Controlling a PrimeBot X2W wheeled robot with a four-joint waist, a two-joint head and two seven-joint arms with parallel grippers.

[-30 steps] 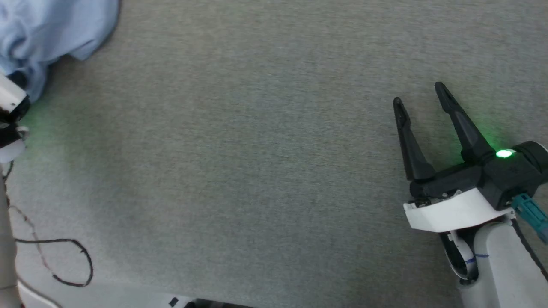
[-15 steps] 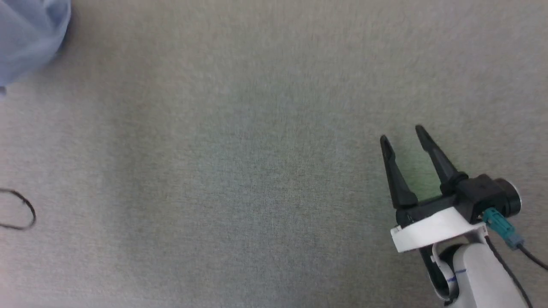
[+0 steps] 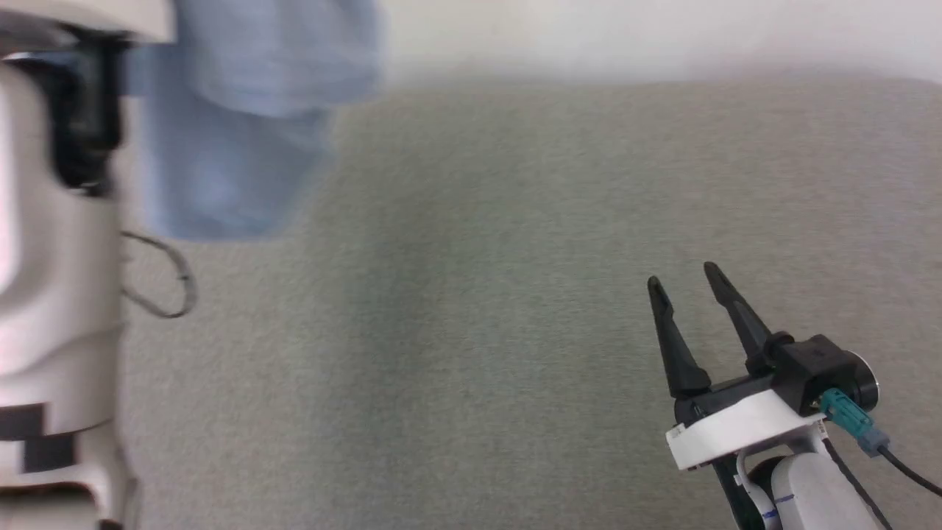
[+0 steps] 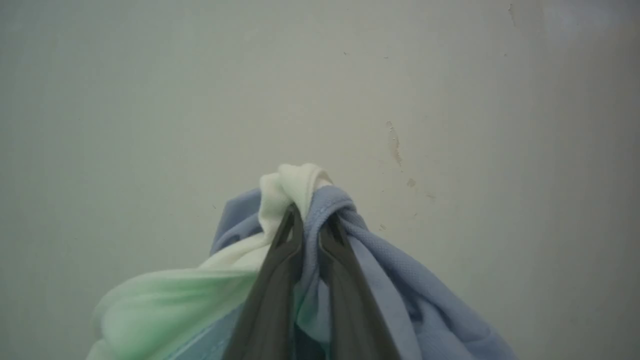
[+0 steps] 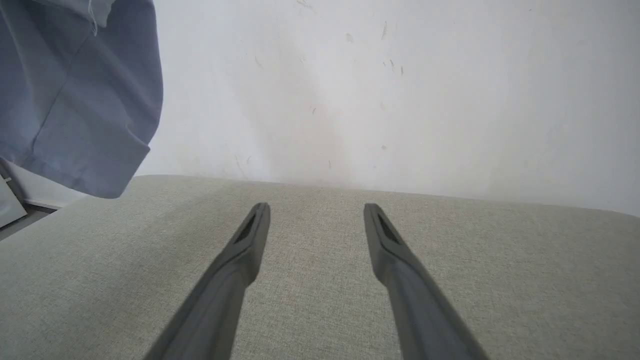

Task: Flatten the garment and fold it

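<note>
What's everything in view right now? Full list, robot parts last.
garment: one, light blue with white collar, bunched and hanging from the left gripper, upper left in head view
surface: one, grey woven, under both arms
wall: one, pale and scuffed, behind the surface
cable: one, thin dark loop, beside the left forearm
left forearm: one, pale, left edge of head view
left gripper: one, dark fingers shut on the garment at the collar
right gripper: one, dark fingers open, empty, lower right above the surface
connector: one, teal, on the right wrist
</note>
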